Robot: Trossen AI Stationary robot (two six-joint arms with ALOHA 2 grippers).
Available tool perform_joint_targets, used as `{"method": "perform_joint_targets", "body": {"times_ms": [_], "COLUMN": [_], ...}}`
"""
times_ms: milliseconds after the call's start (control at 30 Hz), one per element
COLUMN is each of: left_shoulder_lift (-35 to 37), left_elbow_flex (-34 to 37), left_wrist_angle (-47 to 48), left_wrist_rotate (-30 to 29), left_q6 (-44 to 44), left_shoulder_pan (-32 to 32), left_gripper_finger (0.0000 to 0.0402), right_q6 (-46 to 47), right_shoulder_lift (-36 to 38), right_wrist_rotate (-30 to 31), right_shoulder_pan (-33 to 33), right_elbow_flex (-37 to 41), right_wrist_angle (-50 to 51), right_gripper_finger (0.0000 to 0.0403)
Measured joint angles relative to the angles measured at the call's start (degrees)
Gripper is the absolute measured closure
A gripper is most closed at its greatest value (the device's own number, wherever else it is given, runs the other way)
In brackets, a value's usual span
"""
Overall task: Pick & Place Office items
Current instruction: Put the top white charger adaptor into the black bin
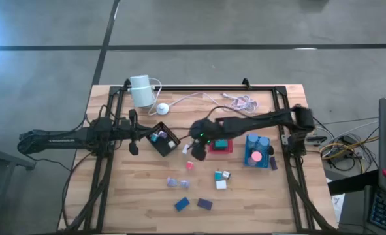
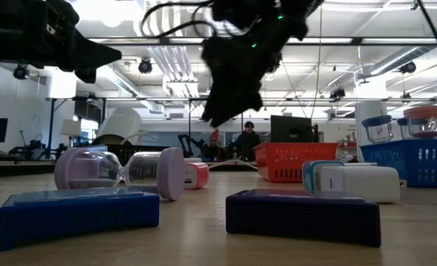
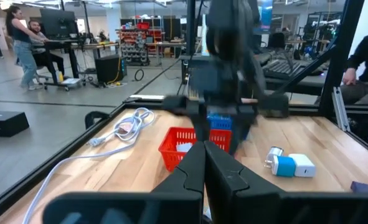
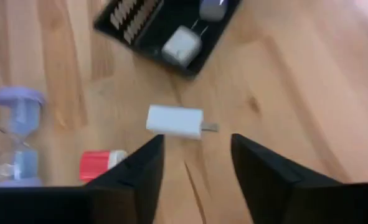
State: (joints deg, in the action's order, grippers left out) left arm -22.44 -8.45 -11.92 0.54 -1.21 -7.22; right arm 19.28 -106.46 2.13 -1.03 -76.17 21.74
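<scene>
Because the white plug block point(image 4: 174, 120) lies loose on the bare surface point(image 4: 283, 74) just ahead of the right pincer point(image 4: 196, 168), short of the black tray point(image 4: 140, 25) beyond it, the likeliest trouble is a piece left outside any tray. If that piece was meant for the tray, it would need a fresh grasp, and its smooth, narrow body with a small metal prong could twist or skid when the fingers close on it off-centre. A second risk is the crowding beside the pincer: a small red-capped piece point(image 4: 103, 163) and a purple hourglass-shaped piece point(image 4: 18, 134) sit close to one finger, so a low sideways sweep could knock either across the wood.

The right pincer stands partly open, its two dark fingers spread with clear wood showing between them; it holds nothing and touches nothing that can be seen. It hangs above the surface in the overhead view, between the black tray and the red tray point(image 1: 221, 145).

The left pincer point(image 3: 203, 163) has its fingers pressed together, empty, waiting on the far side of the black tray. More office items lie scattered well apart from both, among them a teal-and-white block point(image 3: 292, 165) and a dark blue block point(image 1: 182, 204).
</scene>
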Motion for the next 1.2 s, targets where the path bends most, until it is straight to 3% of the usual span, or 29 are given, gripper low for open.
{"method": "perform_joint_targets", "body": {"times_ms": [267, 467, 667, 1200], "left_shoulder_lift": [0.0, 0.1, 0.1, 0.1], "left_elbow_flex": [0.0, 0.1, 0.1, 0.1], "left_wrist_angle": [0.1, 0.2, 0.2, 0.1], "left_wrist_rotate": [0.0, 0.0, -0.1, -0.2], "left_q6": [-1.5, -1.8, -1.8, -1.6], "left_shoulder_pan": [0.0, 0.0, 0.0, 0.0], "left_gripper_finger": [0.0394, 0.0394, 0.0394, 0.0394], "right_q6": [-3.0, 9.8, 13.7, 14.9], "right_shoulder_lift": [-10.5, -11.5, -11.1, -13.3], "right_wrist_rotate": [-0.3, 3.4, 4.3, 4.2], "right_shoulder_pan": [1.6, 1.1, 1.0, 2.7], "right_elbow_flex": [-9.2, -10.6, -10.8, -10.8], "right_wrist_angle": [1.9, 2.0, 2.0, 4.3], "right_gripper_finger": [0.0118, 0.0073, 0.0056, 0.0057]}}
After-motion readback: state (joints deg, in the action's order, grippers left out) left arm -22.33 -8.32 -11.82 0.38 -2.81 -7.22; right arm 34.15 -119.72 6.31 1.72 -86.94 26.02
